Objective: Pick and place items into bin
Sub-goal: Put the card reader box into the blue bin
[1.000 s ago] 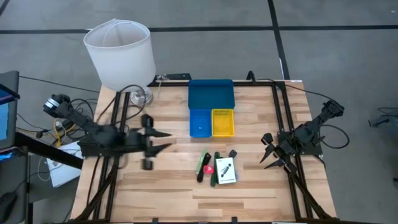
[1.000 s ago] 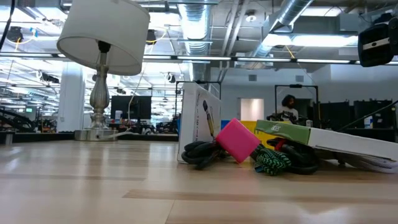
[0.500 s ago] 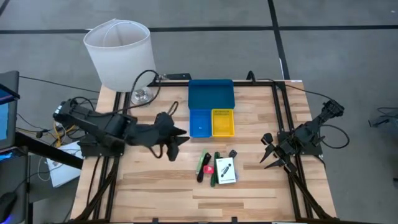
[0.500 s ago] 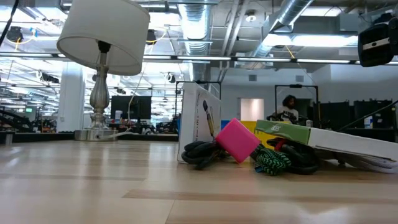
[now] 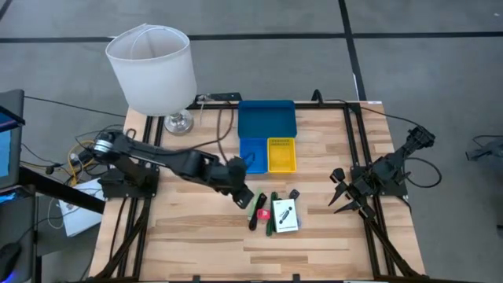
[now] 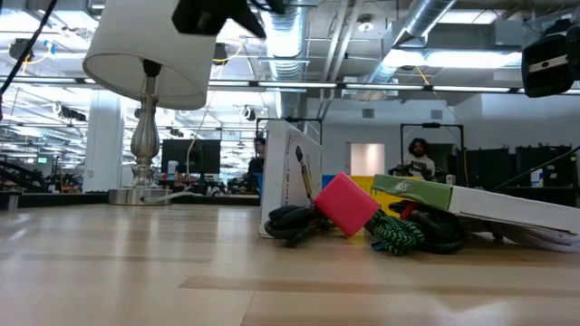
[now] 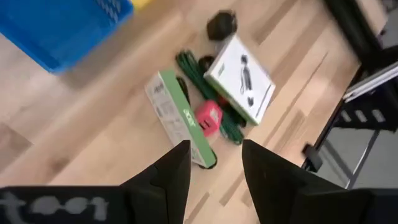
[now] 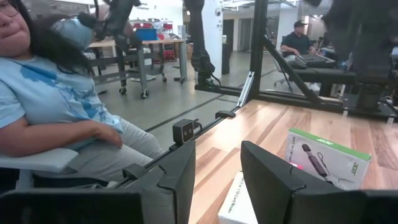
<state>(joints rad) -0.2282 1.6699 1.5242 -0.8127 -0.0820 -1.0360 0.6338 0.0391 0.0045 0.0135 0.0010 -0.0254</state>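
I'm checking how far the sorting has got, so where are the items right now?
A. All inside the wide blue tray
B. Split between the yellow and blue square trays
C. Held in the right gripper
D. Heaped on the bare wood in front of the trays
D: the green strip, red piece and white card lie clustered on the table, clear of the bin.

Setting: robotics lab in an open industrial hall. Low view, upper half: exposed ceiling ducts [image 6: 426, 27] and strip lights; background centre: rows of workbenches with monitors [image 6: 190, 156]. High view: butcher-block table [image 5: 196, 228] on black metal framing, grey concrete floor around it. Right wrist view, left side: a seated person [image 8: 56, 118]; upper right: another at a desk [image 8: 298, 43].
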